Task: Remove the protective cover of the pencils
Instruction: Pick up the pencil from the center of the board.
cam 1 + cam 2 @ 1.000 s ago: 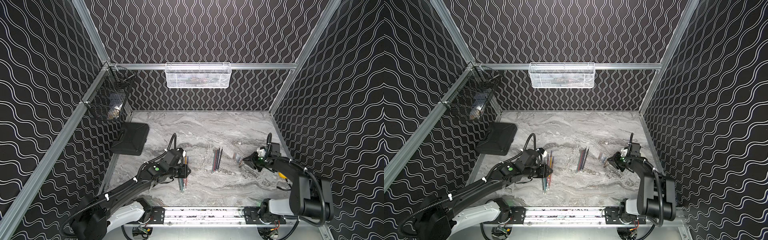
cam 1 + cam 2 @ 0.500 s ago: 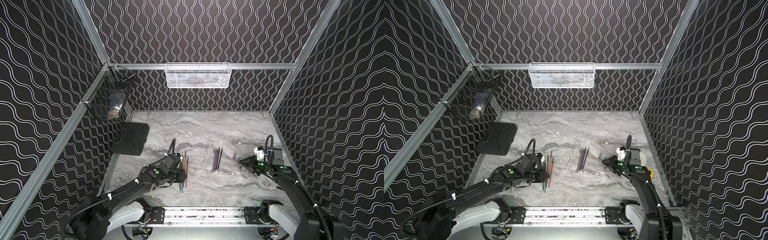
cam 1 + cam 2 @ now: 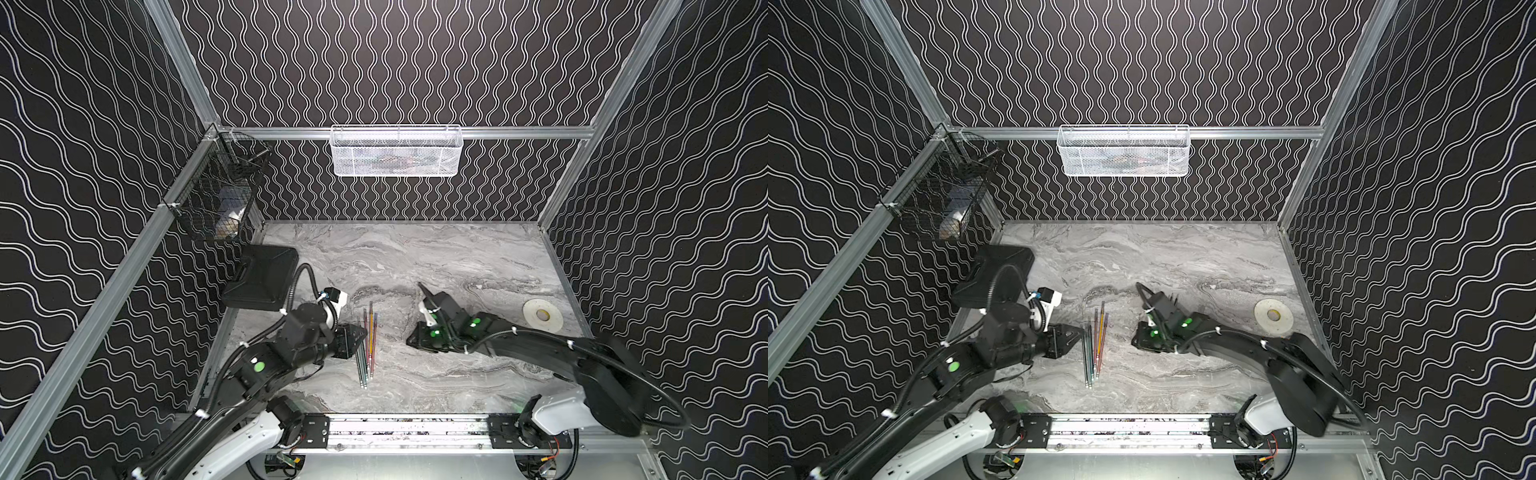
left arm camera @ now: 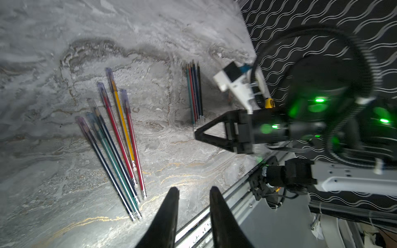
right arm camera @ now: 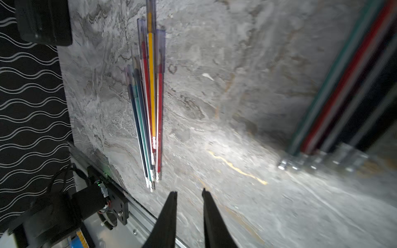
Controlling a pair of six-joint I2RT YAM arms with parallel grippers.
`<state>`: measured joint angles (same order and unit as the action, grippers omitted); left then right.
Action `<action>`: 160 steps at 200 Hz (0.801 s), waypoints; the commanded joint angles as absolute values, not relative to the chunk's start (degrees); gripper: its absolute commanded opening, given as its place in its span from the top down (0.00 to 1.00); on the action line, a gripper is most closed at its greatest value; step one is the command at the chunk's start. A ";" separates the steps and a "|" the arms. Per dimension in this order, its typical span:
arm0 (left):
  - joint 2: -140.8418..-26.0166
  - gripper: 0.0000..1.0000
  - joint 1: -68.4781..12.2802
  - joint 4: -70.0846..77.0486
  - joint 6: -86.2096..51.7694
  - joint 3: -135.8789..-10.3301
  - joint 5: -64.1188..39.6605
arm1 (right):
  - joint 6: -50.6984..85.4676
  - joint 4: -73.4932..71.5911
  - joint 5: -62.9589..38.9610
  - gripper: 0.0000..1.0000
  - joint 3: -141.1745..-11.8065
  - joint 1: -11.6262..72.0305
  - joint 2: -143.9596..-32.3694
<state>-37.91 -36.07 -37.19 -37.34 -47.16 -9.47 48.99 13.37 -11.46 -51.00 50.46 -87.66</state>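
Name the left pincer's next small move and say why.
Probably draw the left pincer back to the left, still open, as the right pincer comes in to the capped pencils. Their clear caps are on, and both this pincer and the right pincer are open and empty.

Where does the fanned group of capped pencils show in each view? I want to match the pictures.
In a top view: capped pencils on the marble table, front of centre.
In a top view: same spot, just off the left gripper.
Left wrist: pencils just beyond the open left gripper.
Right wrist: pencils beyond the open right gripper, towards the black case.
Shared landmark: the front rail, by the pencils' pale ends.
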 commanded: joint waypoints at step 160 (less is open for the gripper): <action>-27.17 0.66 -36.04 -50.50 -24.54 -53.44 -14.85 | 65.65 44.08 11.33 0.78 -95.52 58.71 -125.92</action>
